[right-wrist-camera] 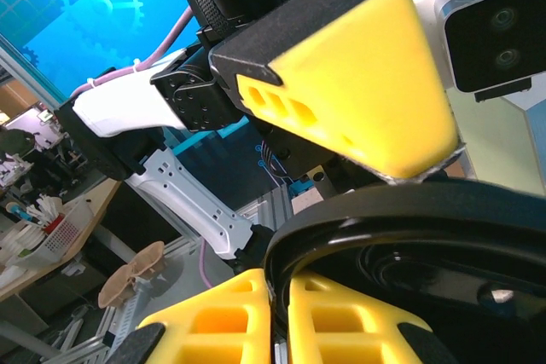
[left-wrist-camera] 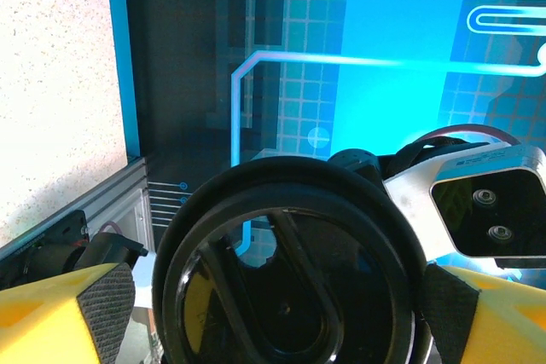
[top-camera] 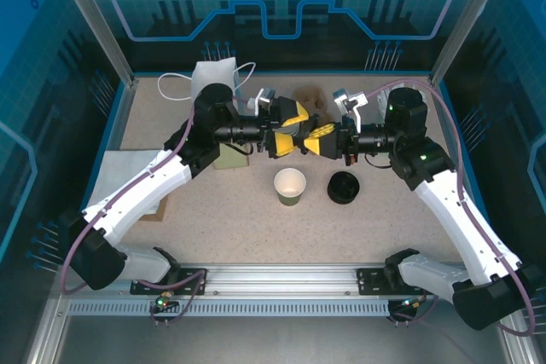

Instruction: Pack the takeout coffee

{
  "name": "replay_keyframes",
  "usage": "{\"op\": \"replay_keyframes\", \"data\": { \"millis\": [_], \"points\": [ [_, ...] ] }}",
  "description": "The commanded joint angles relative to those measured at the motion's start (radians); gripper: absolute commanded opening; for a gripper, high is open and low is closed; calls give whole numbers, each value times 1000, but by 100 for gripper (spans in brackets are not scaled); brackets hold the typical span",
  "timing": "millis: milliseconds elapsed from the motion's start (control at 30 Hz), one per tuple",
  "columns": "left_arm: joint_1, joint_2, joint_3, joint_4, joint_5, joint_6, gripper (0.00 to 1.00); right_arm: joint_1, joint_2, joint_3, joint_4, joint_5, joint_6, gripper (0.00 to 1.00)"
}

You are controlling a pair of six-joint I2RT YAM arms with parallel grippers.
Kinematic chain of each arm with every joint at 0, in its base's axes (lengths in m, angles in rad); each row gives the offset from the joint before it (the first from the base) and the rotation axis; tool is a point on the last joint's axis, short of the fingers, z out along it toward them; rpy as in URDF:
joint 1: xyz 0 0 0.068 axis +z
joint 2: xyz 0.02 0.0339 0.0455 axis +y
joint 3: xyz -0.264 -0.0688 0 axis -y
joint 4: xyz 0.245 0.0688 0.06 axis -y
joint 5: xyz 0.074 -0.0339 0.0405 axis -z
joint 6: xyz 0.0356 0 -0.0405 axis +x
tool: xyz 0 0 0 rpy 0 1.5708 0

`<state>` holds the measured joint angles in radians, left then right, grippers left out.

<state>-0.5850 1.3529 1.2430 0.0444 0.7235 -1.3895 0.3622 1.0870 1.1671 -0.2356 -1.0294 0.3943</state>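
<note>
Right jaws pinch the black lid [left-wrist-camera: 290,296], left jaws spread round it; releasing early could drop it beside the paper cup [top-camera: 290,187].

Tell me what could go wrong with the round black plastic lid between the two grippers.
The right gripper pinches only the rim of the round black plastic lid; that edge grip might slip or let it swing.
The left gripper's fingers bracket the lid, and whether they press it is unclear; pulling apart now could drag it loose.
The open green paper cup stands nearby; a dropped lid might tip it.
</note>
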Motion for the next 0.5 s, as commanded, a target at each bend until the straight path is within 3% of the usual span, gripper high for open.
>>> {"op": "replay_keyframes", "data": {
  "millis": [0,467],
  "points": [
    [-8,-10,28,33,24,-6,91,15,1,19,-24,-12,-28,11],
    [-19,-23,16,29,12,-8,82,14,8,17,20,-17,-1,11]
  ]
}}
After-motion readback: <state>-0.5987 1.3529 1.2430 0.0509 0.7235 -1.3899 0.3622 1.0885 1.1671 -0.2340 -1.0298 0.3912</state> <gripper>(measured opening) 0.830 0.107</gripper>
